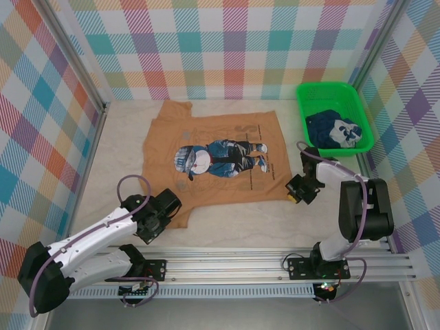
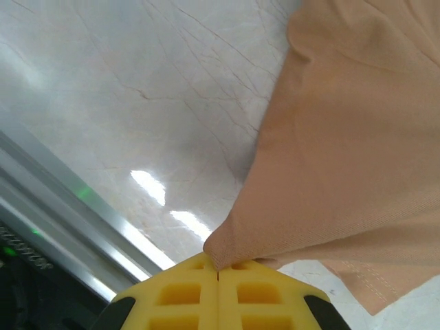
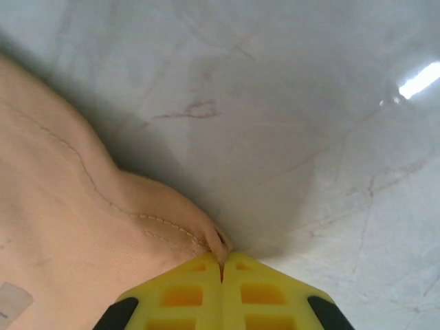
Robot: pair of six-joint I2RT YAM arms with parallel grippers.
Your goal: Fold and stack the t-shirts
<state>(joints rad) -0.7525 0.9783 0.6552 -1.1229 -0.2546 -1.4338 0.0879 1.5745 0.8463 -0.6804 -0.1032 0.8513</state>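
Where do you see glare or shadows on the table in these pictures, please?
Left wrist view: bright glare streaks on the table, soft shadow along the tan shirt. Right wrist view: one glare streak at upper right, grey shadow beside the hem. Top view: even light, sharp.

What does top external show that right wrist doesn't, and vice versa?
Top external: the whole tan-brown short-sleeved t-shirt spread out, the green plastic mesh basket holding the dark navy t-shirt, and the left gripper at the shirt's near left corner. Right wrist: its stitched hem pinched between shut yellow fingertips. Both: the right gripper on the shirt's near right corner.
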